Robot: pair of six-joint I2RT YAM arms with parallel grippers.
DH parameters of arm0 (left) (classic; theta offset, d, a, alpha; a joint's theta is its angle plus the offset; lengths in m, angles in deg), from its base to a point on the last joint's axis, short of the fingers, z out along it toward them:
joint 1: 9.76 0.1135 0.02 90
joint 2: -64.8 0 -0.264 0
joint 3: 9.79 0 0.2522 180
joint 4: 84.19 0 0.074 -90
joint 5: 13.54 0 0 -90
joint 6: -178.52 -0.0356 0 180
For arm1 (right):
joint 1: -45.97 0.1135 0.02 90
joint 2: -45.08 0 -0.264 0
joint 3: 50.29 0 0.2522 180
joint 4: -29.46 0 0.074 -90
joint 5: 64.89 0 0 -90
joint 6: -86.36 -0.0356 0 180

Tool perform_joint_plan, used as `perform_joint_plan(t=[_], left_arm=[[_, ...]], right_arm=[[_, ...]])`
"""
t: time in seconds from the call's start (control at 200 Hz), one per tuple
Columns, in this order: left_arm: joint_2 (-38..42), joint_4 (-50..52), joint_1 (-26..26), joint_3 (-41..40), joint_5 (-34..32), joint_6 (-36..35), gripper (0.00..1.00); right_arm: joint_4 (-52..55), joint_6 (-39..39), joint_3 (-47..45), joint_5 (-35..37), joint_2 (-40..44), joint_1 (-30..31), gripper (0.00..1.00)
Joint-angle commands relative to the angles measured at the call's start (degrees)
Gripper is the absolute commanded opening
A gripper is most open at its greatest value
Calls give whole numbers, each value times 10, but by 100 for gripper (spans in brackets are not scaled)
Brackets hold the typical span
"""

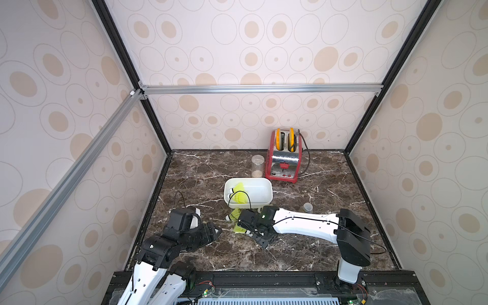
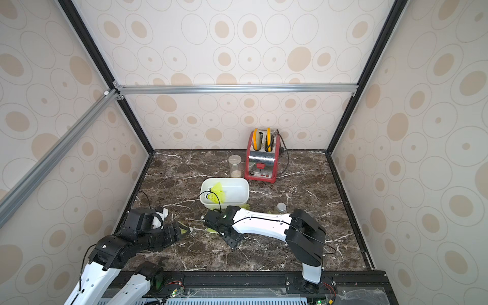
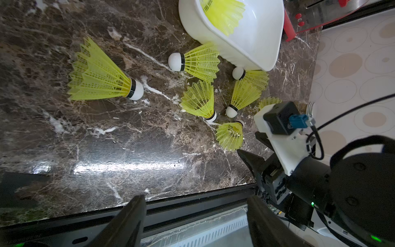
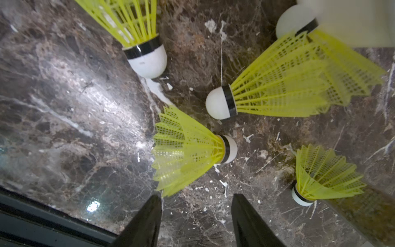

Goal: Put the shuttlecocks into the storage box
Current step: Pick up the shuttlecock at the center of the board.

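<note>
Yellow-green shuttlecocks [image 3: 100, 74] lying beside white storage box [image 1: 260, 191], two inside

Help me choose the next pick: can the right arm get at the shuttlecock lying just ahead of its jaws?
Probably yes. The right arm holds its jaws open and empty, and the shuttlecock lies on the marble tabletop right before them, nothing between.

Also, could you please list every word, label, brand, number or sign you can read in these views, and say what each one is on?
No text can be read anywhere in these views.
On the red toaster: the front controls are too small to show any lettering.
On the black base rail: faint raised lettering, too blurred to read.
On the shuttlecocks: no print shows on the dark bands.
On the storage box: plain white, no label visible.
</note>
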Motion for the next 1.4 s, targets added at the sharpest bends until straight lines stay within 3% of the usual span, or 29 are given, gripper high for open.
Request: perform_joint_plan(t=[0.0, 0.22, 0.591, 0.856, 1.032, 1.207, 1.397], left_arm=[[15, 27, -2, -8, 6, -26, 77], [61, 50, -2, -30, 11, -22, 77], [58, 45, -2, -15, 9, -20, 77], [46, 17, -2, -13, 16, -20, 77], [12, -45, -2, -1, 51, -19, 77], [-47, -107, -2, 38, 70, -11, 77], [-109, -177, -2, 69, 70, -1, 77]], right_arm=[[15, -12, 26, 14, -22, 2, 57], [15, -33, 44, 13, -52, 2, 54], [49, -43, 69, 42, -104, -2, 29], [68, -49, 73, 53, -61, -5, 0], [105, -33, 110, 38, 0, -28, 0], [75, -17, 136, -67, 90, -120, 0], [-168, -97, 33, -311, 157, -288, 0]])
